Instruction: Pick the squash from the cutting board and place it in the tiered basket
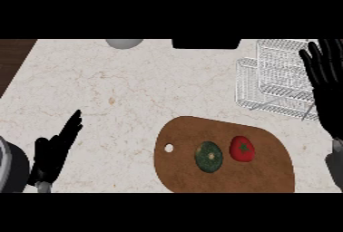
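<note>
Nothing done yet — squash (209, 157) sitting mid cutting board (268, 179), touching neither hand, tomato (242, 148) just right of it. Right hand (327, 77) open, raised beside tiered basket (268, 77); left hand (57, 147) open too — whole pick-and-place left.
</note>
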Robot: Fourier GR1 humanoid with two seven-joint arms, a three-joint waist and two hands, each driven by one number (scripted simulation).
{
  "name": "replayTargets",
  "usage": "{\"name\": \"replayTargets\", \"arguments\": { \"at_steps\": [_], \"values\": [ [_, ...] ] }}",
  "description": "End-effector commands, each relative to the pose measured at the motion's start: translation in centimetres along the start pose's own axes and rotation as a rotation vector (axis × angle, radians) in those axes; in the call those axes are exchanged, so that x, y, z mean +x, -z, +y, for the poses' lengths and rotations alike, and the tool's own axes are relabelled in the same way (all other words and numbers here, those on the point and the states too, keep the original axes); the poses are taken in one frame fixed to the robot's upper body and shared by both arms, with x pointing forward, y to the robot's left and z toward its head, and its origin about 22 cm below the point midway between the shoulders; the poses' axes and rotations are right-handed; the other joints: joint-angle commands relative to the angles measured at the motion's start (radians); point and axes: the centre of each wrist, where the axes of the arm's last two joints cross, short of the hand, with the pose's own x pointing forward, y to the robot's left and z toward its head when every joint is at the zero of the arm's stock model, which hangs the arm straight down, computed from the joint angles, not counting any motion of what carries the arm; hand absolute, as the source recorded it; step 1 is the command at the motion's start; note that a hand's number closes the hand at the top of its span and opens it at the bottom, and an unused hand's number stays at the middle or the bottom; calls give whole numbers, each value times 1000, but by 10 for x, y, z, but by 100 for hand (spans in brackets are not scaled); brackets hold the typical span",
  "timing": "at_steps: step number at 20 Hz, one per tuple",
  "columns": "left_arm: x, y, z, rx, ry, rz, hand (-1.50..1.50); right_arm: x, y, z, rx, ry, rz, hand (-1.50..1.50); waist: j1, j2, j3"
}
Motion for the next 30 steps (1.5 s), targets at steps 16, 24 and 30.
{"name": "replayTargets", "arguments": {
  "at_steps": [16,24,30],
  "values": [
    [39,42,-60,-200,-151,-265,0,-86,-31,220,-223,-338,168,-150,-24,-17,-2],
    [11,30,-52,-145,-152,-215,0,-107,-32,158,48,-848,503,-150,-68,-45,-17],
    [13,29,-57,-169,-166,-214,0,-93,-25,177,282,-1155,736,-150,-49,-49,-16]
  ]
}}
